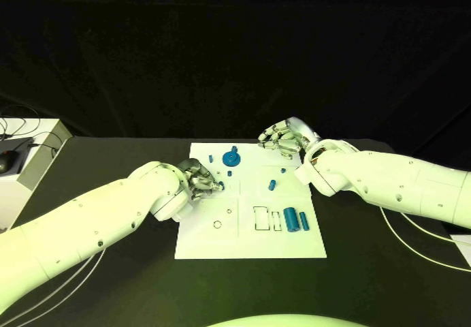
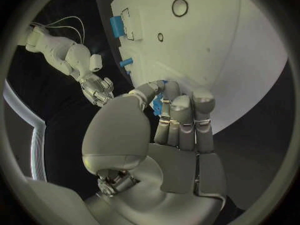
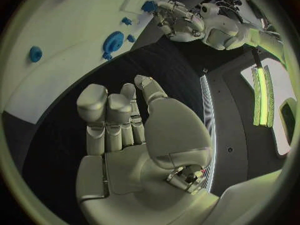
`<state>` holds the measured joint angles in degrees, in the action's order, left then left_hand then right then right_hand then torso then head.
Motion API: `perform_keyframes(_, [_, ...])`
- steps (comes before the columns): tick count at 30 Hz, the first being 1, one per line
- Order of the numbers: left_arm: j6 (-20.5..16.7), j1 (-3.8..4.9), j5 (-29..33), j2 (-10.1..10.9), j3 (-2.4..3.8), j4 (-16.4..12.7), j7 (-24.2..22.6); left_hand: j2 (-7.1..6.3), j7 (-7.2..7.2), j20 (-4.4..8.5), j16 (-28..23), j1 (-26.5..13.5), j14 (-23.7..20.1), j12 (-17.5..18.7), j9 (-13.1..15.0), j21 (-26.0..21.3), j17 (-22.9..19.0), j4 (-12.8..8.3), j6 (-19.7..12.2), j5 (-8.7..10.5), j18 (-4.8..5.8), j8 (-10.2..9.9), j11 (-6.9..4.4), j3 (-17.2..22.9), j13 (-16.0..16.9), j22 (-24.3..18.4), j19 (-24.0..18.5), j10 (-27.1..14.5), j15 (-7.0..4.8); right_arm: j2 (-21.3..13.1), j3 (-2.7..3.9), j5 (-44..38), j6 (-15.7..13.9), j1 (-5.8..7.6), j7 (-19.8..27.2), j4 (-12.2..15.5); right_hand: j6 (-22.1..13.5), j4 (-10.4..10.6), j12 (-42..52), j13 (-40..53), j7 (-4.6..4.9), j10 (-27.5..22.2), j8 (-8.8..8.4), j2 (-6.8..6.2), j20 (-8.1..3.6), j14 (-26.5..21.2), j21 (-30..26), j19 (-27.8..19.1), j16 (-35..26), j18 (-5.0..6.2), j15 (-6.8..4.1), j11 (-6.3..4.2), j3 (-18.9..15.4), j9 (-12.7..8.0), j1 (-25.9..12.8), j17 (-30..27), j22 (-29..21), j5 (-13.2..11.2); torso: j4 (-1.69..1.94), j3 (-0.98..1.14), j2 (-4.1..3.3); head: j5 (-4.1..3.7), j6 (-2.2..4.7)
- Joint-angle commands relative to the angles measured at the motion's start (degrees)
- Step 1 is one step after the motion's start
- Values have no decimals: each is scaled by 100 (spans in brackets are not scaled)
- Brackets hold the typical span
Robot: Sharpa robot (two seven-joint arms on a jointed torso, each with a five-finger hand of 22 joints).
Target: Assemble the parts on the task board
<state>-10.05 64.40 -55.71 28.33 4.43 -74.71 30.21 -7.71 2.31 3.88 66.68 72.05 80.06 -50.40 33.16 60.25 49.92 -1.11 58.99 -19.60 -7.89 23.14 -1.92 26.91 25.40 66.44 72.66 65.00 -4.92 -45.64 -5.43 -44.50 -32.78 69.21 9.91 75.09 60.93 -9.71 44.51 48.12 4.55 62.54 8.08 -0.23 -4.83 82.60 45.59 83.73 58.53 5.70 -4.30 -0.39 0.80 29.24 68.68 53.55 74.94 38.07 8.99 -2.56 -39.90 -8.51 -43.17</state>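
No text, label, brand or number can be read anywhere.

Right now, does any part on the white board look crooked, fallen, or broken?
Nothing stands out. The task board lies flat on the table, and two blue cylinders lie side by side on it. A blue gear sits near its far edge. The left hand pinches a small blue part; the right hand is empty.

1 task board (image 1: 206, 245). Blue parts on it: 1 round gear-like part (image 1: 231, 159), 2 long cylinders (image 1: 290, 218), approx. 5 small pieces (image 1: 272, 183), some too tiny to be sure; 1 of these is between the fingers of the left hand (image 1: 201, 178). Board also has 2 round holes (image 1: 217, 224) and 2 rect. slots (image 1: 261, 218). Hands: 2, incl. the right hand (image 1: 284, 138).
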Motion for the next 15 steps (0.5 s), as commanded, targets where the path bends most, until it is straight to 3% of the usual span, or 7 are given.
perform_keyframes(1, [218,0,77,20,26,-58,20,-25,-83,9,-34,-36,-42,-70,-129,-58,-29,111,108,-19,16,-121,-27,-282,54,-30,-64,-64,-20,-9,1,-60,82,-4,16,21,30,-17,30,-5,12,-29,37,4,-47,4,30,357,-18,3,-19,-19,42,10,-14,8,588,37,0,-2,-1,-2,-3])
perform_keyframes(5, [197,0,45,69,84,-125,-27,-46,-31,21,-54,-71,-65,-116,-265,-118,-53,279,182,10,29,-225,8,-876,76,-76,-89,-113,6,-26,1,-65,73,-4,19,35,27,-27,29,-5,16,-30,35,1,-47,5,26,357,-14,4,-19,-18,48,9,-7,12,587,37,2,-3,0,-2,3])
perform_keyframes(9, [119,-1,-7,149,137,-216,-153,28,79,2,-144,0,-151,-57,-322,-277,-170,382,52,27,14,-294,82,-1582,20,-192,-181,-249,56,-50,1,-78,62,-4,23,41,6,-64,28,-7,41,-34,-2,-7,-45,5,38,358,-8,3,-14,-5,69,-18,24,21,590,8,6,-5,5,-2,-1])
perform_keyframes(12, [6,-1,-63,207,161,-273,-267,89,216,-44,-432,92,-386,79,-427,-652,-531,407,-120,30,-43,-404,183,-1839,-82,-460,-428,-427,137,-67,1,-120,51,-4,26,42,12,-80,32,-6,49,-32,-39,-8,-39,4,30,356,-7,8,-9,-4,75,-54,34,24,587,-9,6,-8,2,-9,2])
perform_keyframes(13, [-56,0,-92,233,168,-302,-326,99,268,-78,-575,111,-510,137,-494,-1008,-635,429,-202,29,-94,-440,229,-1960,-134,-718,-647,-511,180,-76,1,-134,45,-4,26,45,18,-84,34,-6,50,-32,-47,-11,-39,4,33,357,-6,8,-9,-3,74,-63,36,26,588,-15,6,-9,4,-12,1])
perform_keyframes(15, [-139,-1,-144,269,174,-360,-400,108,370,-139,-789,96,-592,282,-681,-1238,-798,504,-354,40,-93,-505,314,-2221,-273,-881,-714,-636,245,-91,1,-150,37,-4,24,51,24,-88,35,-5,50,-32,-54,-14,-38,5,37,358,-5,9,-9,-2,74,-72,38,28,589,-21,10,-6,6,-21,1])
